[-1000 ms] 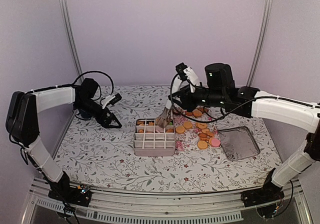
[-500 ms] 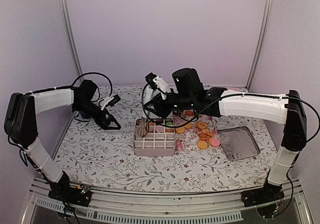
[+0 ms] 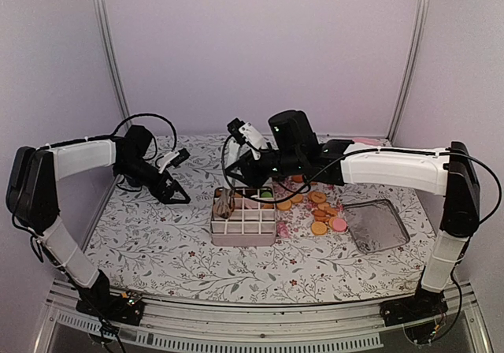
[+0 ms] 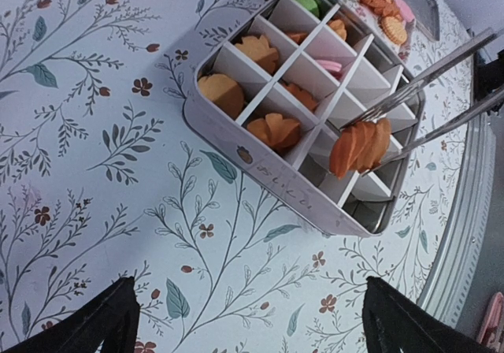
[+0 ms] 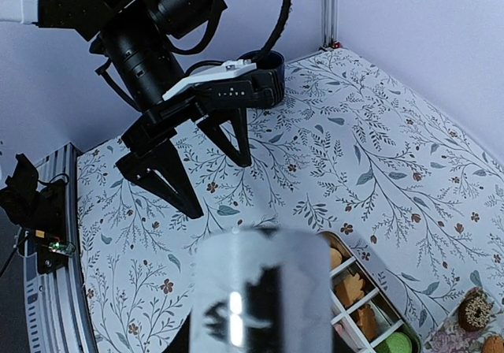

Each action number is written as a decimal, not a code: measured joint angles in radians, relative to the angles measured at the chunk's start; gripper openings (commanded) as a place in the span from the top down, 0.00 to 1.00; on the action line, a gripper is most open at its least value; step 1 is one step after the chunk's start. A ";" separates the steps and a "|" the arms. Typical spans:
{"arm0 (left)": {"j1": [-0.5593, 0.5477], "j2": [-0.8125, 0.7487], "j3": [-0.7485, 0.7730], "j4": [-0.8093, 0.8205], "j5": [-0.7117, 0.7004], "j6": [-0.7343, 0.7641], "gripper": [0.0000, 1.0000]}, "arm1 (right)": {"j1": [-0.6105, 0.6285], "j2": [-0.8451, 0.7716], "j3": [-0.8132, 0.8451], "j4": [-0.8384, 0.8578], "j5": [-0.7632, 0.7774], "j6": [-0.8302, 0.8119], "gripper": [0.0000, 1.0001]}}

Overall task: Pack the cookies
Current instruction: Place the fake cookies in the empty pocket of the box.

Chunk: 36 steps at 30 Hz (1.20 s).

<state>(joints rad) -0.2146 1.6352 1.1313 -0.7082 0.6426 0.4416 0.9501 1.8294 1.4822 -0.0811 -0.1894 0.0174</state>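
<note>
A white divided box (image 3: 242, 239) sits mid-table, and several of its cells hold orange cookies (image 4: 272, 128) and a green one (image 4: 305, 2). My right gripper (image 3: 239, 166) is shut on metal tongs (image 4: 429, 81). The tongs pinch a stack of orange cookies (image 4: 361, 146) in a cell at the box's left end. In the right wrist view the tongs' shiny end (image 5: 260, 290) blocks my own fingers. Loose cookies (image 3: 319, 211) lie right of the box. My left gripper (image 3: 179, 196) hovers wide open over the cloth left of the box, with nothing between its fingers (image 4: 106, 325).
A metal lid (image 3: 376, 225) lies at the right, past the loose cookies. A dark ring-shaped cookie (image 5: 475, 309) lies near the box's far side. The flowered cloth (image 3: 157, 243) covers the table. Frame posts stand at the back corners.
My right arm swung left along the box, carrying the tongs and cookies from its right back side to its left end. It has barely moved in the last half second. The left arm stayed still.
</note>
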 measured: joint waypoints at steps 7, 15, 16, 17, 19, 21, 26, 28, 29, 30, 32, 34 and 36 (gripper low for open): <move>0.000 0.000 0.000 0.000 0.000 0.000 0.01 | 0.000 0.000 0.000 0.000 0.000 0.000 0.69; 0.000 -0.001 0.000 0.000 0.001 0.000 0.01 | 0.000 0.000 0.000 0.014 0.000 0.000 0.67; 0.000 -0.001 0.000 0.000 0.001 0.000 0.01 | 0.000 0.000 0.000 0.016 -0.001 0.000 0.66; 0.000 -0.001 0.000 0.000 0.001 0.000 0.01 | 0.000 0.000 0.000 0.019 0.000 0.000 0.66; 0.000 -0.001 0.000 0.000 0.002 0.000 0.01 | 0.000 0.000 0.000 0.023 -0.001 0.000 0.66; 0.000 -0.001 0.000 0.000 0.002 0.000 0.01 | 0.000 0.000 0.000 0.023 -0.001 0.000 0.66; 0.000 -0.001 0.000 0.000 0.002 0.000 0.01 | 0.000 0.000 0.000 0.023 0.000 0.000 0.68; 0.000 -0.001 0.000 0.000 0.002 0.001 0.01 | 0.000 -0.001 0.000 0.023 0.004 0.000 0.69; 0.000 -0.001 0.000 0.000 0.002 0.001 0.01 | 0.000 -0.003 0.000 0.023 0.009 0.000 0.69; 0.000 -0.001 0.000 0.000 0.003 0.002 0.01 | -0.002 -0.007 -0.002 0.023 0.016 0.000 0.69; 0.000 -0.001 0.000 0.000 0.003 0.003 0.01 | -0.005 -0.023 -0.014 0.025 0.026 0.000 0.69; 0.000 -0.001 0.000 0.000 0.003 0.003 0.01 | -0.014 -0.064 -0.053 0.027 0.040 0.000 0.69; 0.000 -0.001 0.000 0.000 0.004 0.004 0.01 | -0.030 -0.118 -0.102 0.027 0.053 0.001 0.69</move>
<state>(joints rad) -0.2146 1.6344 1.1313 -0.7078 0.6468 0.4454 0.9199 1.7111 1.3804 -0.0544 -0.1364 0.0181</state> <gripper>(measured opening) 0.992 0.312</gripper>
